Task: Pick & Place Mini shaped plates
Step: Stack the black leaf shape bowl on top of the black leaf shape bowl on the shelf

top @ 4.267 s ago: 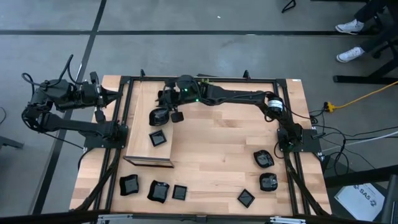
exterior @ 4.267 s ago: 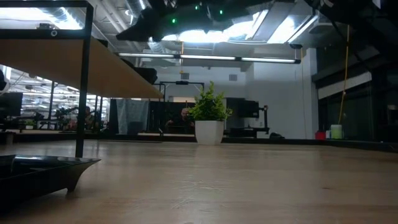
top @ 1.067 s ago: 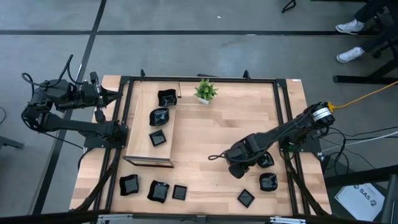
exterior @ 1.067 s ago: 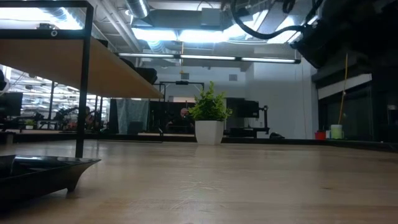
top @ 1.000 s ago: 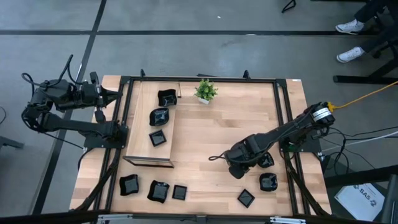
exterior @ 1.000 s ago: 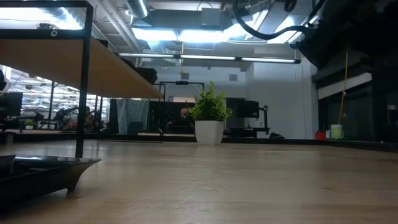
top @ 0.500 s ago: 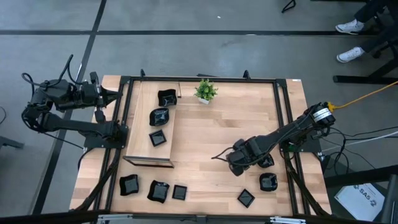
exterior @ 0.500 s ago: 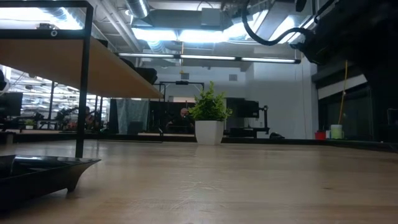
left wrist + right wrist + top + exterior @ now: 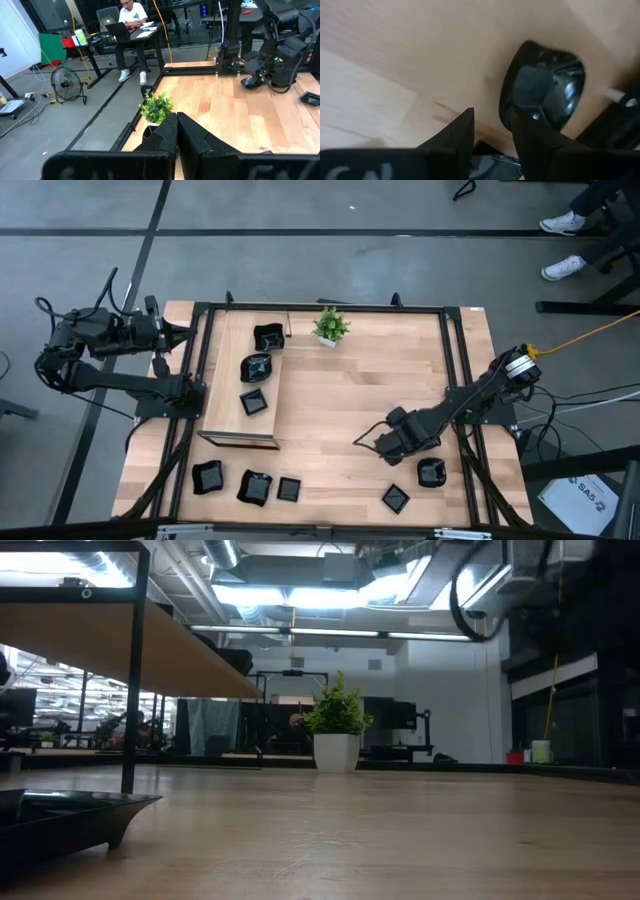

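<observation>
My right gripper (image 9: 398, 445) hangs low over the table's right front, fingers open. In the right wrist view a rounded glossy black plate (image 9: 542, 85) lies just past the fingertips (image 9: 532, 132), its near rim in the gap between them. The arm covers that plate in the high view. More mini plates lie near it (image 9: 431, 472) (image 9: 396, 499), several along the front left (image 9: 254, 487), and three on the raised wooden shelf (image 9: 256, 367). My left gripper (image 9: 176, 131) is shut and empty, parked off the table's left side (image 9: 160, 338).
A small potted plant (image 9: 329, 325) stands at the back centre. The raised wooden shelf (image 9: 225, 425) takes up the left part. Black frame rails (image 9: 462, 380) run along the table's sides. Beyond the table a person (image 9: 131, 10) sits at a desk.
The right arm has come away from the raised shelf. Over the last second it slid right and forward, covering the rounded plate. The left arm has not moved.
</observation>
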